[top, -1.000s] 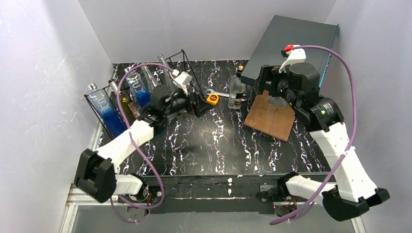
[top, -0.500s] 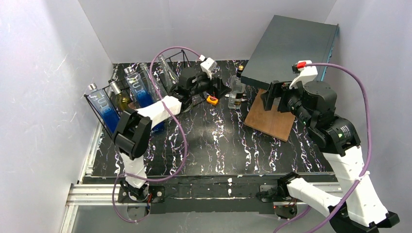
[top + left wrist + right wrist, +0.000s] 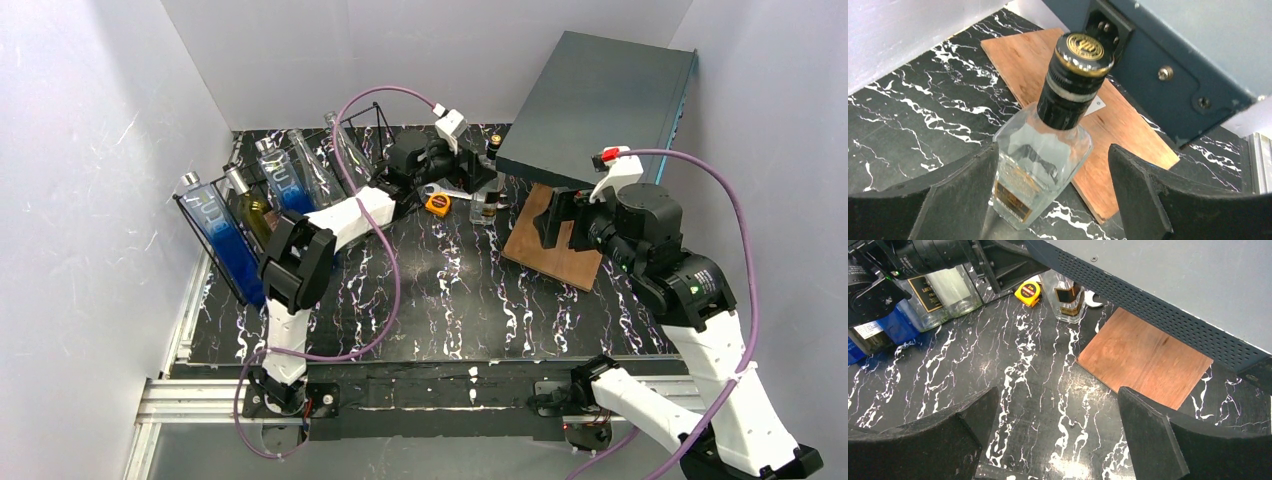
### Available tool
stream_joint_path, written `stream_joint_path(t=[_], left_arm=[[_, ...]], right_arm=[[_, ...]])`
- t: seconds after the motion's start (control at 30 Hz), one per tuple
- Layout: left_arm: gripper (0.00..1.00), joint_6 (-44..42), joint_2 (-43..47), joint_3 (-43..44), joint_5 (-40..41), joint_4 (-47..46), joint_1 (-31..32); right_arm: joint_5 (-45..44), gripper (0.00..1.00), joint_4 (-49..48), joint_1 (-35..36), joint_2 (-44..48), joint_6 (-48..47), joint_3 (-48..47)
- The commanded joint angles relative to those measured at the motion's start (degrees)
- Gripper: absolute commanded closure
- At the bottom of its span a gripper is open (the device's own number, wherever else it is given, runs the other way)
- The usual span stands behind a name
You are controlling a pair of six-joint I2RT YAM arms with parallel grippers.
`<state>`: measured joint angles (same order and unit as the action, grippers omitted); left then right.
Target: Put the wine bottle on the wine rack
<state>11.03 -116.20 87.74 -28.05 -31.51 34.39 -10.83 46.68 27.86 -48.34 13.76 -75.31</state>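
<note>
The wine bottle (image 3: 487,192) is clear glass with a black cap and a gold label. It stands upright at the back of the table beside the wooden board. In the left wrist view the bottle (image 3: 1040,165) stands between my open fingers. My left gripper (image 3: 1050,197) is open around its upper body, and the left finger (image 3: 948,200) is close to the glass. My left gripper (image 3: 478,172) is reached out from the rack side. The black wire wine rack (image 3: 380,112) holds several bottles at back left. My right gripper (image 3: 1058,435) is open and empty above the table.
A dark grey box (image 3: 600,100) leans at back right over a wooden board (image 3: 555,240). A yellow tape measure (image 3: 436,204) and a wrench (image 3: 445,191) lie left of the bottle. My right gripper (image 3: 552,220) hovers over the board.
My left arm has swung right from the rack and stretched out to the bottle, so its open jaws now straddle it. My right arm has shifted slightly toward the front over the board.
</note>
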Motion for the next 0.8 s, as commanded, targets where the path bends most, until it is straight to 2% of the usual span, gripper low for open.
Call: stream_joint_path(t=[0.0,0.17,0.27,0.47,0.77], left_arm=[[0.23,-1.1,-1.1,4.2,3.8,-2.0,1.1],[0.23,-1.5,-4.3,7.3,7.4,-2.0,1.9],[0.3,-1.6,-5.7,8.0,9.3,-2.0,2.0],[0.57,-2.1,-5.3,7.2,14.6,-2.1,2.2],[1.0,-1.9,0.0,3.4,15.8,-2.0,2.3]], right_arm=[[0.5,0.02,-0.8,0.1,1.1,0.4,0.2],[0.0,0.02,-0.3,0.1,1.5,0.2,0.4],[-0.6,0.01,0.3,0.1,1.9,0.2,0.2],[-1.9,0.02,1.3,0.0,3.2,0.1,0.7],[-1.5,0.02,1.2,0.1,3.9,0.5,2.0]])
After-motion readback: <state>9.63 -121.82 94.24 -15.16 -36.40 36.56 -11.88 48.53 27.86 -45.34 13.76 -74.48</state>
